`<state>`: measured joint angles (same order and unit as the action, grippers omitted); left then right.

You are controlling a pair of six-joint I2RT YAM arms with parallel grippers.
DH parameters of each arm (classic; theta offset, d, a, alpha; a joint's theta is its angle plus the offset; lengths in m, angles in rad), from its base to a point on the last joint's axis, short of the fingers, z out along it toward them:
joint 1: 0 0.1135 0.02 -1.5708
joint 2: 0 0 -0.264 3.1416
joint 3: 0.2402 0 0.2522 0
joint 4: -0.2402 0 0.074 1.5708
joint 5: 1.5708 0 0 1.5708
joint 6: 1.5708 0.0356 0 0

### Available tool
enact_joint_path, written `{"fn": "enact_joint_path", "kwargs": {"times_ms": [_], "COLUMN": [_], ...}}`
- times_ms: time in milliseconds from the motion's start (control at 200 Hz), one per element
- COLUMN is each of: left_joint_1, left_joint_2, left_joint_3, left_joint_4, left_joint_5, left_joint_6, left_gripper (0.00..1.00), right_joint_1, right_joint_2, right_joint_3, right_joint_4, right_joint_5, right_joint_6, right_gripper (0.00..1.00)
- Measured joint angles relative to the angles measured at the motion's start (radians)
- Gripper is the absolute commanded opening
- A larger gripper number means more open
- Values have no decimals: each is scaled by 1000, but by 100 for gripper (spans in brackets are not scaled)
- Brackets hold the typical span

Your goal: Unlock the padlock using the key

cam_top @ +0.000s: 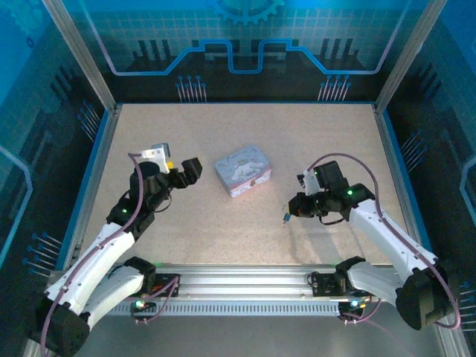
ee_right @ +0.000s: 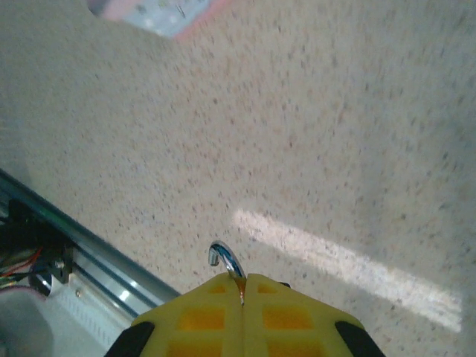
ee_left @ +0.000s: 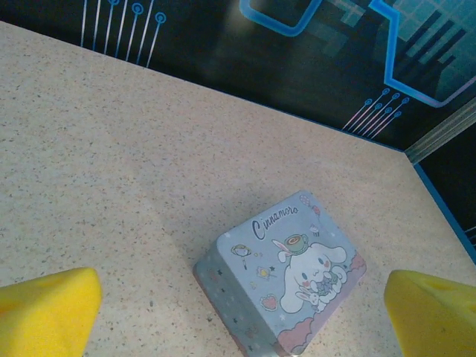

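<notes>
right gripper (ee_right: 243, 286) clenched on padlock (ee_right: 226, 262), shackle loop protruding past pads | padlock best gripped firmly, keyhole left reachable | key not discernible, to be located first | left gripper (cam_top: 192, 169) spread wide, empty | Cinnamoroll tin (ee_left: 286, 271) beyond, untouched

Tabletop (cam_top: 245, 141): we see a pale beige speckled surface, edged in blue at the back and sides.
Back wall (cam_top: 245, 37): we find a dark blue panel printed with a light grid, a gear outline and bright circuit lines.
Side walls (cam_top: 37, 111): the same dark circuit print, left and right.
Posts (cam_top: 79, 48): silvery metal bars slant up at both rear corners.
Rail (cam_top: 245, 277): a ribbed aluminium strip along the near edge.
Light (ee_right: 349, 260): we note a pale bright band lying across the tabletop.
</notes>
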<state>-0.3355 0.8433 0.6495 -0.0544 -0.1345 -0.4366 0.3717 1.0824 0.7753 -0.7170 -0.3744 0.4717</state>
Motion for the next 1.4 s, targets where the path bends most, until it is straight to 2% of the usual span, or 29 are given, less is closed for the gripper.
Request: {"fn": "enact_joint_path", "kwargs": {"times_ms": [245,675,1146,1291,1401], "left_joint_1": [0,0,0,1,2], "left_joint_2": [0,-1,-1,-1,-1], "left_joint_3": [-2,-12,-12,-12,-12], "left_joint_4": [1,0,0,0,0], "left_joint_5": [-1,-1,-2,-5,-8], "left_joint_6": [2,3,21,21,21], "left_gripper": [99,99,99,99,99], "right_joint_1": [38,56,56,56,56], "right_joint_2": [137,343,466,474,474], "right_joint_3": [-26,-28,10,10,10], "right_joint_4": [-6,106,190,205,213], "right_joint_5": [-24,-27,-30,-30,-26], "right_joint_6": [18,24,5,5,1], "right_gripper": [4,4,5,8,19]}}
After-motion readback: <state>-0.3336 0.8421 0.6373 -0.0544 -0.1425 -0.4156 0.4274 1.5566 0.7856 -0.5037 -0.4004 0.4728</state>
